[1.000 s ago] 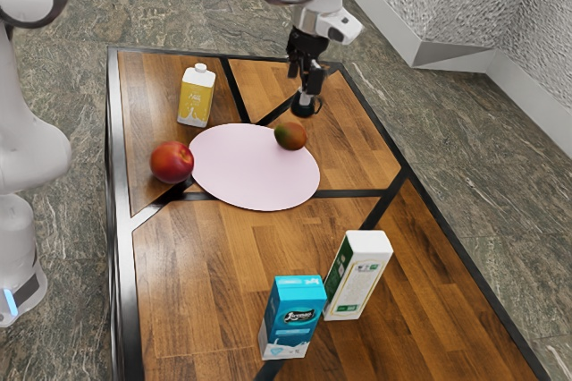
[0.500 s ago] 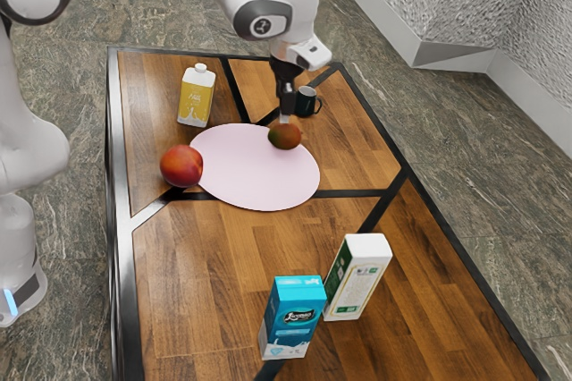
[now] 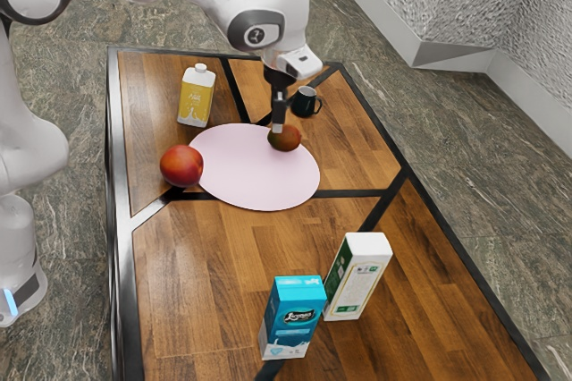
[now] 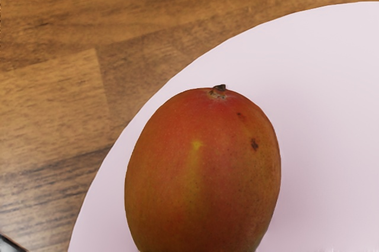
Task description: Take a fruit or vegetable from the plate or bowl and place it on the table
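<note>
Squarely centre the gripper [image 3: 278,128] over the mango [image 3: 288,139] — on the plate [image 3: 255,180], near its rim — and secure it before lifting; whether the gripper is open or closed cannot be determined.

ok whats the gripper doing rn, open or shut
Gripper: down at the mango on the pale pink plate; whether open or closed cannot be told.
</note>
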### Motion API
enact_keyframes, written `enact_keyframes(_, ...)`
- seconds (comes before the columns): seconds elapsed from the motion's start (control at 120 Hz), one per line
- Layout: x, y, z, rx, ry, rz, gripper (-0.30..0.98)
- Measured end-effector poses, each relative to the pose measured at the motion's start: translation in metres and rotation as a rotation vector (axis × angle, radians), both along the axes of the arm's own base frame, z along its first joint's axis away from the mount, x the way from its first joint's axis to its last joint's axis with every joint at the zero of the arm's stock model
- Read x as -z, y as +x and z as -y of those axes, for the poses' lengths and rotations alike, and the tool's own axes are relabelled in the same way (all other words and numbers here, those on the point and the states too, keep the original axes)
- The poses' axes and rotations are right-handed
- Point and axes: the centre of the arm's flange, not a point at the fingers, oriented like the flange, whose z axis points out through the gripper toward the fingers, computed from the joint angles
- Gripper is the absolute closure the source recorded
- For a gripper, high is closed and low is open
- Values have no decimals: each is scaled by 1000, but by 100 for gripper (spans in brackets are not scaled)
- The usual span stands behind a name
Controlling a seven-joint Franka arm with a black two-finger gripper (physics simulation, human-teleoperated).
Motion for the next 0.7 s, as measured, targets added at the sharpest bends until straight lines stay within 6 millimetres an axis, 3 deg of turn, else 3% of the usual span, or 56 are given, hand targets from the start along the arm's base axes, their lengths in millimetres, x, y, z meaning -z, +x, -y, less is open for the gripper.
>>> enact_keyframes(0.233,9,-4,-7,33,11,8,0)
enact_keyframes(0.7,-3,6,-8,100,61,108,0)
